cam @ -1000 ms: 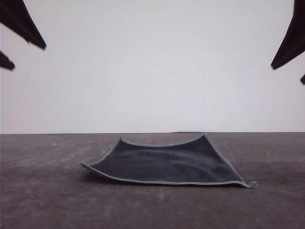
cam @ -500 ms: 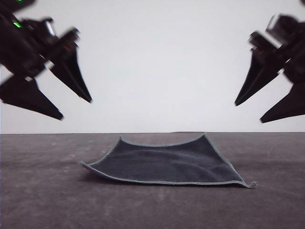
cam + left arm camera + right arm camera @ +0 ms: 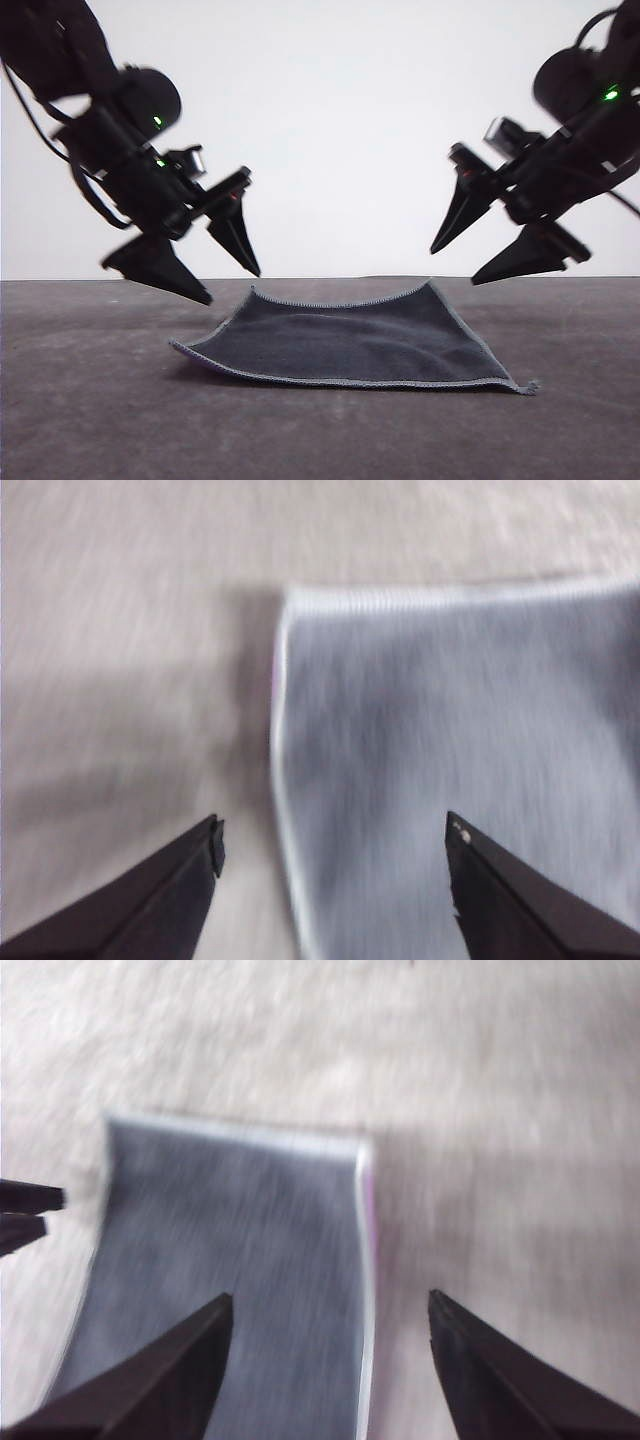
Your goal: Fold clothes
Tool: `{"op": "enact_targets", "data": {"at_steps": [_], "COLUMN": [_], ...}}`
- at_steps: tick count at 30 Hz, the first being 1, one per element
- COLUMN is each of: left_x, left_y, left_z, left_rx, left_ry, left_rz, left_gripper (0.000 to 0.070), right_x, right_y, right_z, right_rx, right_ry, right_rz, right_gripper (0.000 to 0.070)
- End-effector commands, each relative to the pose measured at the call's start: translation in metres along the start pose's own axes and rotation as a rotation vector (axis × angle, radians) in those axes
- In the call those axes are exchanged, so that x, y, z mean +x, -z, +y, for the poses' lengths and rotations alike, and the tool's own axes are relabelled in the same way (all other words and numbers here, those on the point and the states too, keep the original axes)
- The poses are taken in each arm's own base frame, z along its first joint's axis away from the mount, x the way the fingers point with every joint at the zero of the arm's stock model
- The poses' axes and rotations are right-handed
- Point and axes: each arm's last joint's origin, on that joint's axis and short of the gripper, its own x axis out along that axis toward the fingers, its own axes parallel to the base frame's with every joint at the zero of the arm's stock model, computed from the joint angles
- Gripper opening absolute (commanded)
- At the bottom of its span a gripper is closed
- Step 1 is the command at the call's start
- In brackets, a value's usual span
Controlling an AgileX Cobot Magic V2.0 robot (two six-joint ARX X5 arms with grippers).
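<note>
The grey cloth lies spread at lower centre on the dark table, dark face up. Left gripper hangs at mid-left and right gripper at mid-right, both spread wide, holding nothing, unobstructed.

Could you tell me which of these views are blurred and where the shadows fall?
Front view: sharp, the dark grey square cloth shading the table beneath its lifted left edge. Left wrist view: motion-streaked, a shadow beside the cloth's edge. Right wrist view: equally smeared, cloth stitching indistinct.
</note>
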Motion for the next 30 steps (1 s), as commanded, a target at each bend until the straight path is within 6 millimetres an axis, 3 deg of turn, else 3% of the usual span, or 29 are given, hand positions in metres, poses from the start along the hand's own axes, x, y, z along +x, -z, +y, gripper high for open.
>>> {"op": "enact_targets", "data": {"at_steps": [1, 11, 22, 27, 30], "left_x": [0.013, 0.049, 0.053, 0.053, 0.052], "left_y": [-0.010, -0.027, -0.024, -0.026, -0.029], "left_z": [0.003, 0.015, 0.011, 0.012, 0.014], "left_rx": [0.009, -0.019, -0.018, -0.011, -0.009], "left_ry": [0.015, 0.066, 0.140, 0.141, 0.142], "left_rz": [0.002, 0.072, 0.107, 0.090, 0.075], "left_gripper": [0.0426, 0.0431, 0.0431, 0.0404, 0.0228], "right_x": [0.011, 0.039, 0.052, 0.054, 0.054], "right_y": [-0.009, -0.023, -0.018, -0.017, -0.017], "right_z": [-0.003, -0.013, -0.011, -0.008, -0.009], "right_rx": [-0.002, 0.019, 0.013, 0.005, 0.004], "right_ry": [-0.018, -0.065, -0.074, -0.070, -0.057], "right_rz": [0.003, 0.036, 0.064, 0.063, 0.056], "right_gripper": [0.0393, 0.0393, 0.0375, 0.0234, 0.0108]}}
